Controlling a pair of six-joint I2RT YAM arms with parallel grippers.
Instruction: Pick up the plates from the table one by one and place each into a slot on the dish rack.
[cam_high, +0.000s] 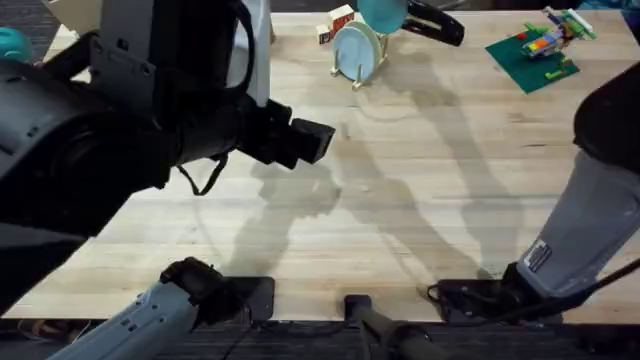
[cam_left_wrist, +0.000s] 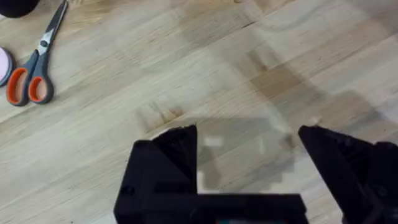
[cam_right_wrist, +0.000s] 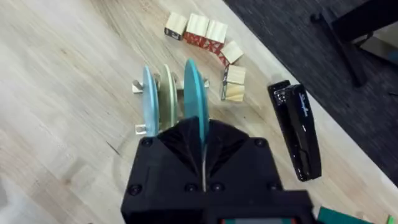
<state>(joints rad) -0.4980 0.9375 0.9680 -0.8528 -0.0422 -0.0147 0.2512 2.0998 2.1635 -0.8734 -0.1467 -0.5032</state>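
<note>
Bench: light wood butcher-block top with plank grain, carrying everything listed here. Nearest the arm bases, the left arm rises close under the overhead camera as a large dark mass over the bench's left half. Left claw: black fingers spread wide apart with bare bench between them, nothing in its grip, held above the wood. Scissors: orange handles, grey blades, lying flat on the bench, seen from the left wrist well apart from the left claw; a pale round edge just beside them cannot be identified. Right arm: base at the lower right, reaching across to the far middle of the bench. Right claw: black fingers closed tight on the upper rim of the teal plate, which is held upright on edge directly above the dish rack; whether its rim touches the rack cannot be told. Dish rack: small, light wood, upright pegs, standing near the far edge at the middle. Pale blue plate: standing upright in a rack slot. Cream plate: upright in the next slot, between the pale blue plate and the teal one. Wooden blocks: a small cluster, some with red faces, just beyond the rack. Stapler: black, lying flat near the blocks at the bench's far edge. Green baseplate: coloured brick model on top, far right of the bench.
</note>
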